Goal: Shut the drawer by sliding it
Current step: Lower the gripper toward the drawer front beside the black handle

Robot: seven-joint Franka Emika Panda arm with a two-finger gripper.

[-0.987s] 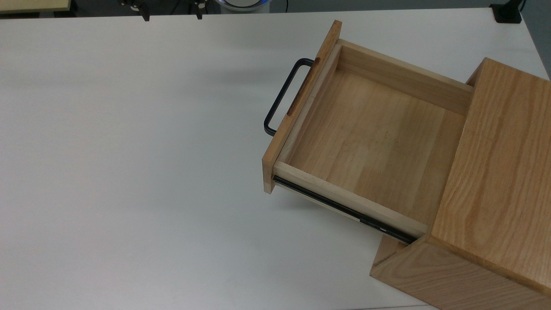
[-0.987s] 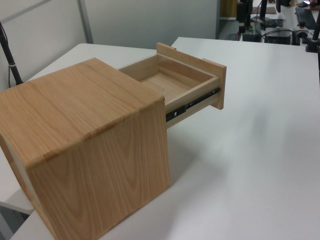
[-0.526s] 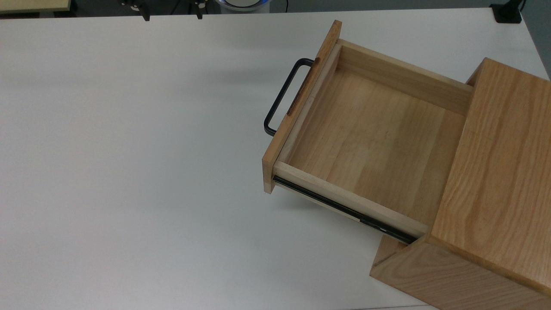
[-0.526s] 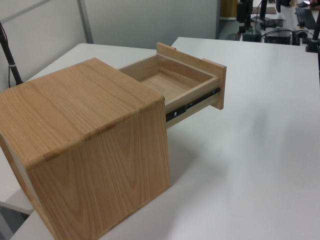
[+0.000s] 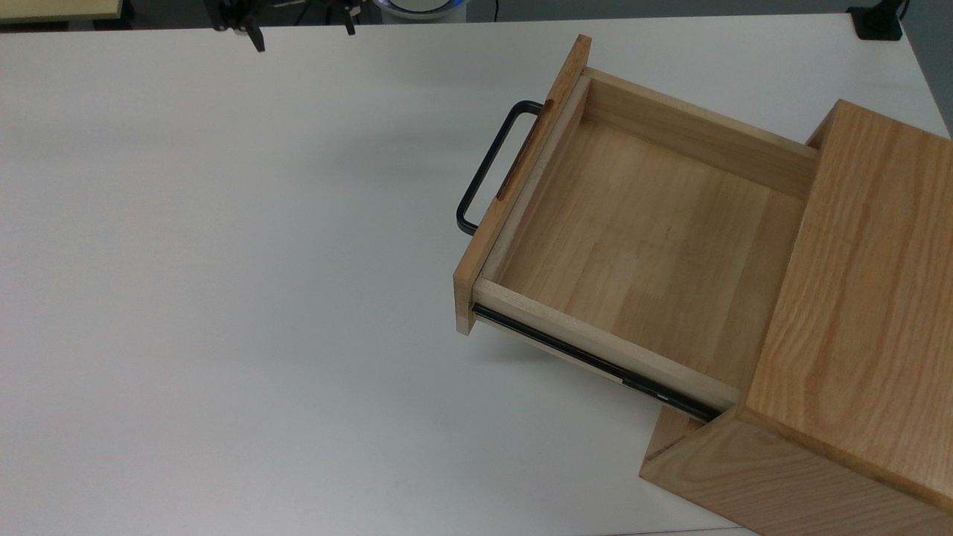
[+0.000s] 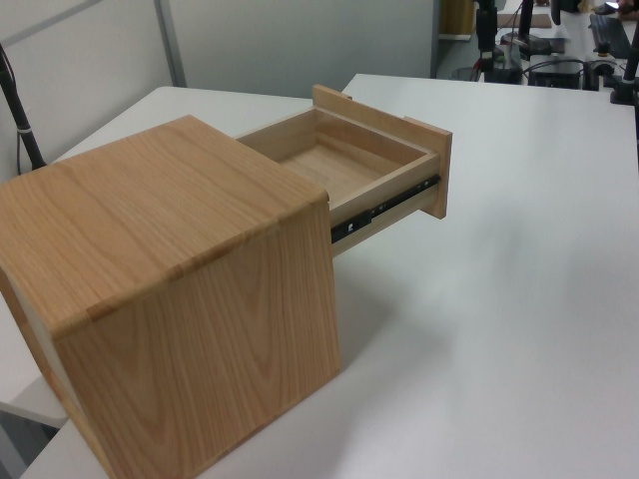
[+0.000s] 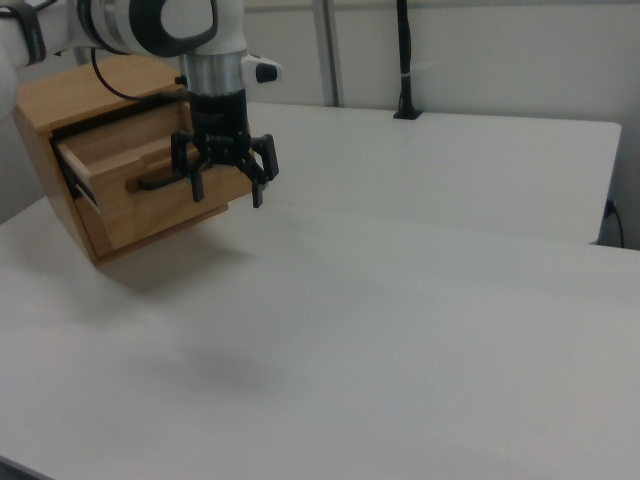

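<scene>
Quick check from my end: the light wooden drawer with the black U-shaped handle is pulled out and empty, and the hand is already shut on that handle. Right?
Not quite. The light wooden drawer is pulled out of the oak-grain cabinet and empty, but the hand is not on the black U-shaped handle. The right view shows it open, hanging above the white table, apart from the handle.

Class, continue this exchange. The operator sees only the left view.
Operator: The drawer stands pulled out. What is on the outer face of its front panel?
Observer: In the top view, a black U-shaped handle is on the outer face of the drawer's front panel.
Operator: How is the hand set?
Observer: In the right view the hand hangs above the table, fingers down, open and holding nothing.
Operator: Is it touching the handle?
Observer: No. In the top view it is near the table's far edge, well apart from the handle.
</scene>
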